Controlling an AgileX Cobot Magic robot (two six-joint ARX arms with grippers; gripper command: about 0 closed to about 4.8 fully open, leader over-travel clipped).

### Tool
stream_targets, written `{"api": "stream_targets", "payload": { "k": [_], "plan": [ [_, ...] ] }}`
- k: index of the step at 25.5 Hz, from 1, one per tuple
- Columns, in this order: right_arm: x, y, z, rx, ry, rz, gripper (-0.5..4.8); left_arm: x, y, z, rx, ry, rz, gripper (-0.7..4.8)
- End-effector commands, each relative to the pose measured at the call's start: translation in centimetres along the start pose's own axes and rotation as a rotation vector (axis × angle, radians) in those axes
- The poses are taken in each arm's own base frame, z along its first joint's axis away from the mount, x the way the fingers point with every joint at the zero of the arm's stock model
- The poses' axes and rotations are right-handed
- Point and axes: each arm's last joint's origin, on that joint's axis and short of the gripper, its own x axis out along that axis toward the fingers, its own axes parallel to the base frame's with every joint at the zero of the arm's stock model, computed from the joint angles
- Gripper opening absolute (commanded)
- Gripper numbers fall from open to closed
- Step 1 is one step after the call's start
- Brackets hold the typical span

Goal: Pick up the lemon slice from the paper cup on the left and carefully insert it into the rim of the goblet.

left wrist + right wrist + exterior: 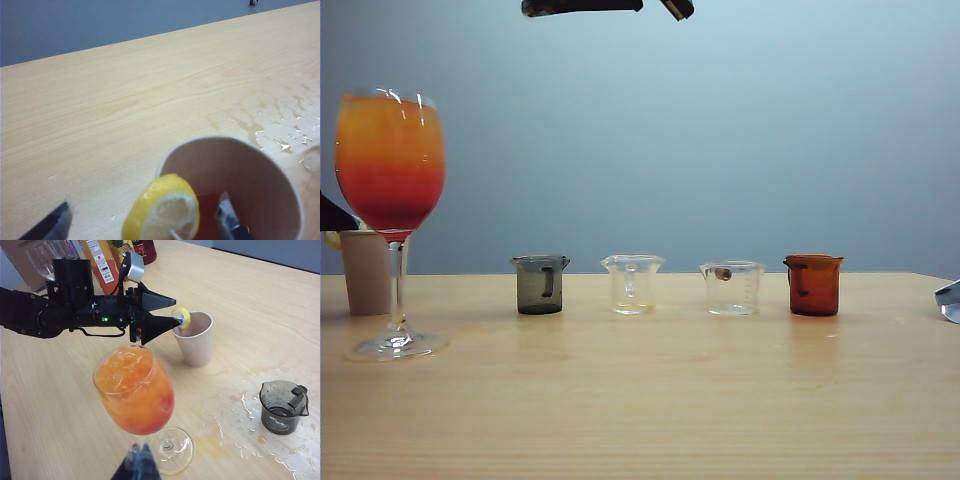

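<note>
Hovering at the paper cup (196, 340), my left pincer (171, 315) stands wide, its fingers flanking the lemon slice (181, 316) perched on the cup's rim. The goblet (135, 392) stands at 5 o'clock from the cup on the desk (260, 305). My right pincer (140, 460): closed, empty.

Lemon slice (181, 316): yellow, upright, perched on rim of paper cup (196, 347). Cup beige, upright. Goblet (135, 392) near the cup, upright, full of orange-over-red drink.
</note>
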Motion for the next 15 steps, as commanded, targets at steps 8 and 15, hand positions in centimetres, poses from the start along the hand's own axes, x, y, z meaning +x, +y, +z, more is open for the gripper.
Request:
{"api": "stream_targets", "payload": {
  "k": [8,15],
  "plan": [
    [-0.06,0.09,0.38,-0.006,-0.025,0.002,-0.05,0.08,0.02,0.12,-0.033,-0.019,-0.021,2.04],
    [-0.07,0.08,0.42,-0.007,-0.028,0.002,-0.05,0.07,-0.07,0.16,-0.039,-0.029,-0.050,0.74]
  ]
}}
